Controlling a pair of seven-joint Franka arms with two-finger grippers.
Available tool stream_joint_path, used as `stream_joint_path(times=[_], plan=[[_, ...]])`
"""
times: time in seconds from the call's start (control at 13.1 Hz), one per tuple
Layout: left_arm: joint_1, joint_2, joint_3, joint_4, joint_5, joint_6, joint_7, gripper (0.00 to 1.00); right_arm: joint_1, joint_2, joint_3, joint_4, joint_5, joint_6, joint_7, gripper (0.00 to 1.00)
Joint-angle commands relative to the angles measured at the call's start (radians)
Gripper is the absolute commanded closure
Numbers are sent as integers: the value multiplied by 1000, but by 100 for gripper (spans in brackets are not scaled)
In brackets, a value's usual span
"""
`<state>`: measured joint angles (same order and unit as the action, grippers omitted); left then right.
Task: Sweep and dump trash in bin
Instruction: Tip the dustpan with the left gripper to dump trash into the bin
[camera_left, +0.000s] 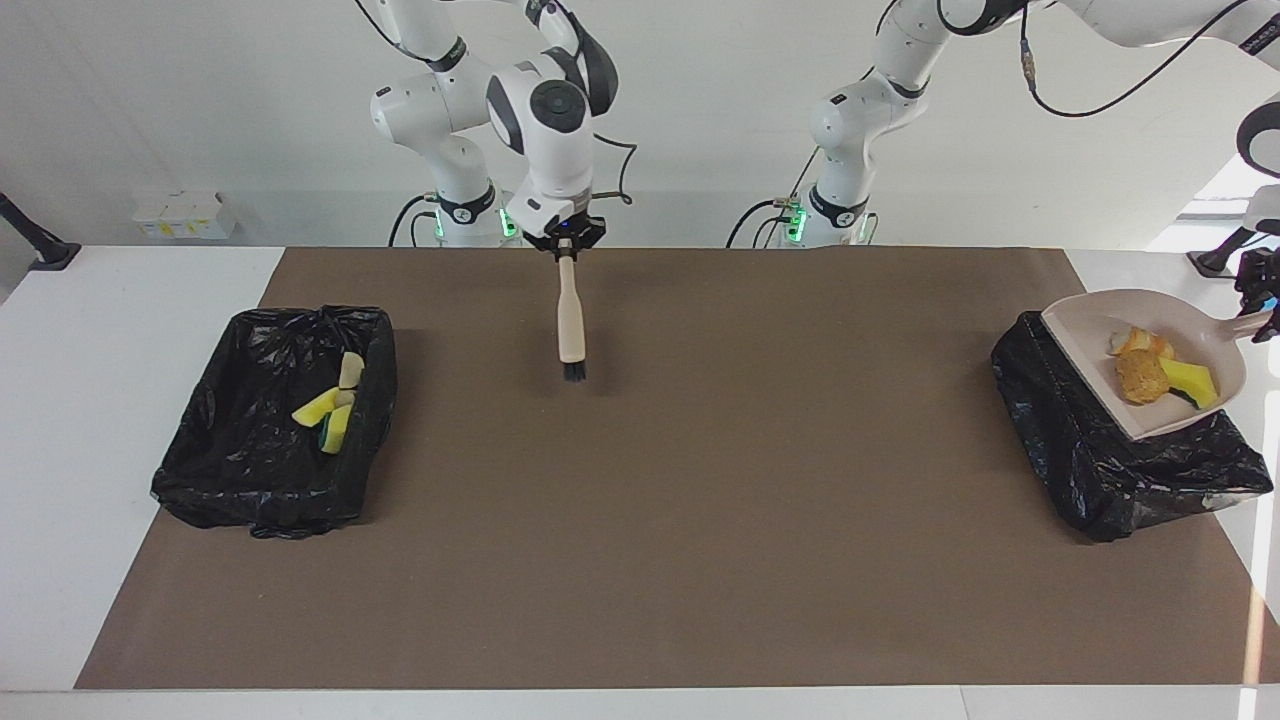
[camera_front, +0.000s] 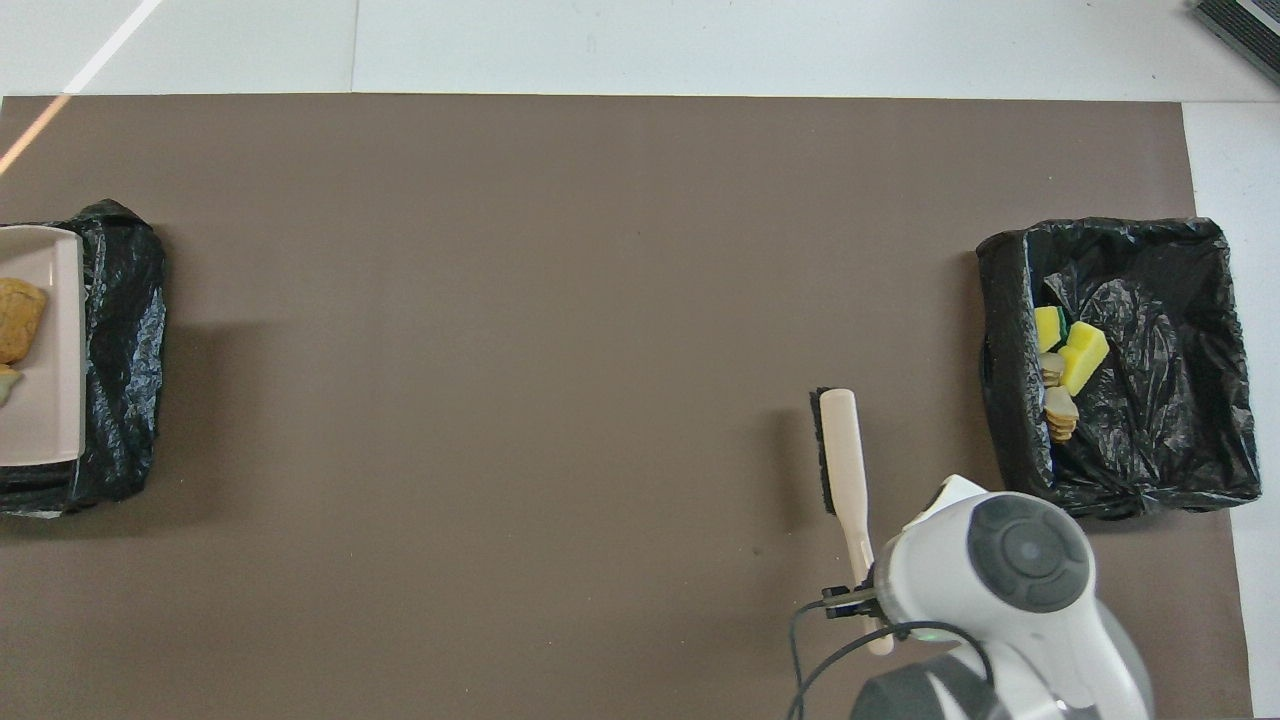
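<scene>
The left gripper (camera_left: 1258, 300) clamps the handle of the dustpan (camera_left: 1090, 330), holding trash (camera_left: 1160, 372) directly over the black-lined bin (camera_left: 1100, 470); the right gripper (camera_left: 565, 238) grasps the brush (camera_left: 571, 320) roughly level over the desk (camera_left: 700, 480).

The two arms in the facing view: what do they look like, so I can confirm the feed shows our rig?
Both arms are glossy white with rounded segments and dark grey joint bands and caps. Green lights glow at each base, with black cables trailing there. The right gripper is black with a small blue light; the left gripper is black too. No markings are legible.
</scene>
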<state>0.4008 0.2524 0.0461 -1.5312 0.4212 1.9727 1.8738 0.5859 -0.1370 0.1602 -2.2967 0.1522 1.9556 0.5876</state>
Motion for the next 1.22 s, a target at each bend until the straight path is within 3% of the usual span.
stream_joint_path(times=[0.0, 0.61, 0.76, 1.14], plan=[[-48, 8, 6, 11, 196, 40, -31, 100, 52, 160, -8, 190, 18, -30, 99, 100], [-125, -153, 8, -246, 846, 0, -304, 100, 184, 178, -5, 120, 115, 75, 198, 100], [-190, -160, 8, -247, 906, -107, -338, 100, 184, 178, -5, 106, 115, 80, 183, 100], [-387, -174, 6, -248, 916, -396, -375, 100, 190, 194, -5, 97, 115, 89, 184, 100]])
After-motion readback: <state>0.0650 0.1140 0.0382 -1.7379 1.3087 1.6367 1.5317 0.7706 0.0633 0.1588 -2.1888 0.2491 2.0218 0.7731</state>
